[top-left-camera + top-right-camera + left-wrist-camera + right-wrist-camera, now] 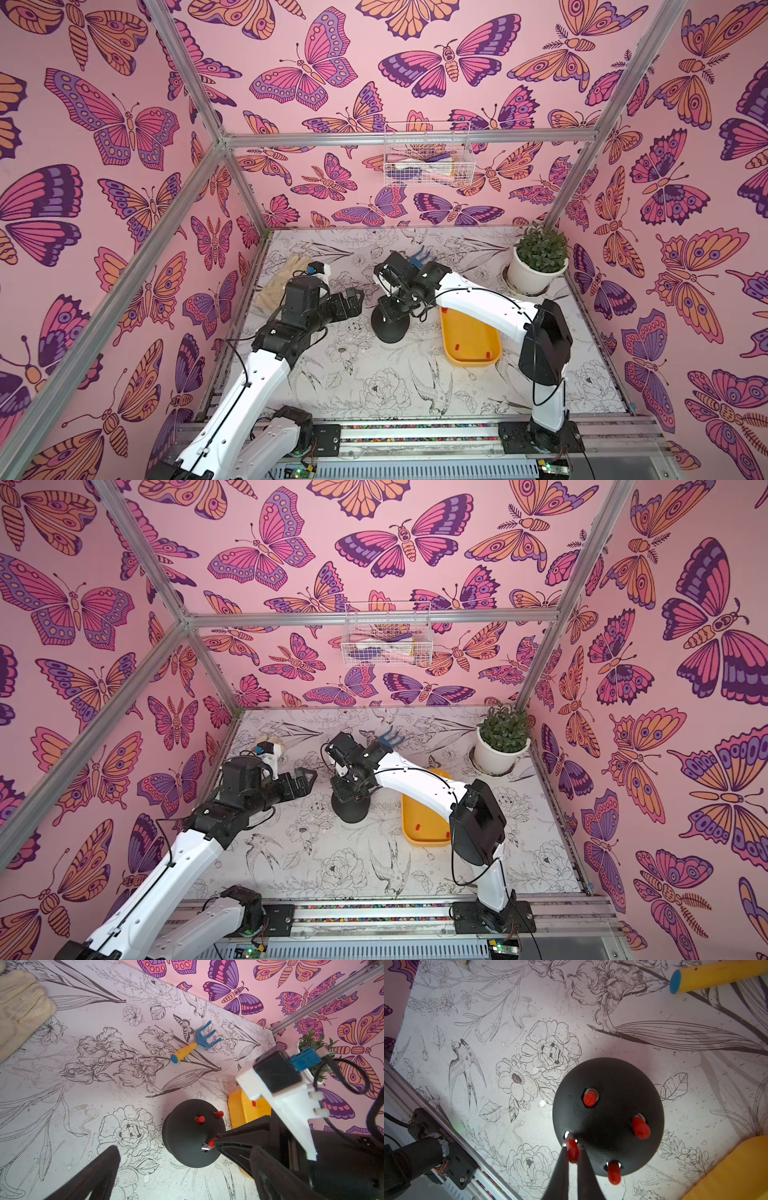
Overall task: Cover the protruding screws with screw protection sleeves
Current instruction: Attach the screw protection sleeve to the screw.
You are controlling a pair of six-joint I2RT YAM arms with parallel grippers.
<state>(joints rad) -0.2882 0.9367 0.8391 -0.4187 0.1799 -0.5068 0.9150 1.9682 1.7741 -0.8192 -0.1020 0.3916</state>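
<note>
My left fingers (97, 1174) gape wide and empty, near the black dome (610, 1076) but not touching it. I count four protruding screws (567, 1135) on it. Three already wear screw protection sleeves (589, 1099), just past my right fingers (562, 1164). Those are pinched nearly closed on a fourth sleeve (572, 1154), tilted at the last bare screw with silver showing; not seated yet, I judge. Spare sleeves sit in the yellow tray (469, 328), beside the right fingers.

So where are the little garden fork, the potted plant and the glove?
garden fork (188, 1050): left wrist view, on its yellow handle.
potted plant (532, 276): a top view, on the white pot's wall.
glove (20, 1001): left wrist view, on its fingers.
</note>
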